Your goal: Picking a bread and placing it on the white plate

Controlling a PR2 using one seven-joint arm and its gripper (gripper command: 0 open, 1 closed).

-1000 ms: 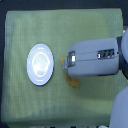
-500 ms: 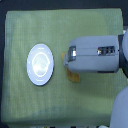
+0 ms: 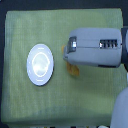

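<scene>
so from the exterior view, the robot's big grey-and-white arm (image 3: 97, 47) is reaching in from the view's right and sitting over the middle of the pale green cloth-covered tabletop (image 3: 30, 30). the bulky casing is covering nearly everything underneath it, so the tool itself isn't really showing, and i honestly cannot tell how wide it's standing, but it's got hold of the bread.

the golden-orange braided bread loaf (image 3: 73, 70) is held in the gripper above the green cloth, right under the arm's near end. only bits of it are peeking out: a small orange sliver at the casing's left edge and a tapered end sticking out below, angled down toward the view's right. the rest is hidden by the arm.

the round glossy white plate with the raised rim (image 3: 40, 63) is sitting flat on the cloth over on the view's left, catching a bright reflection in its middle. nothing is lying on it. it's near the bread but clearly apart from it, with a strip of bare green cloth between the two.
</scene>
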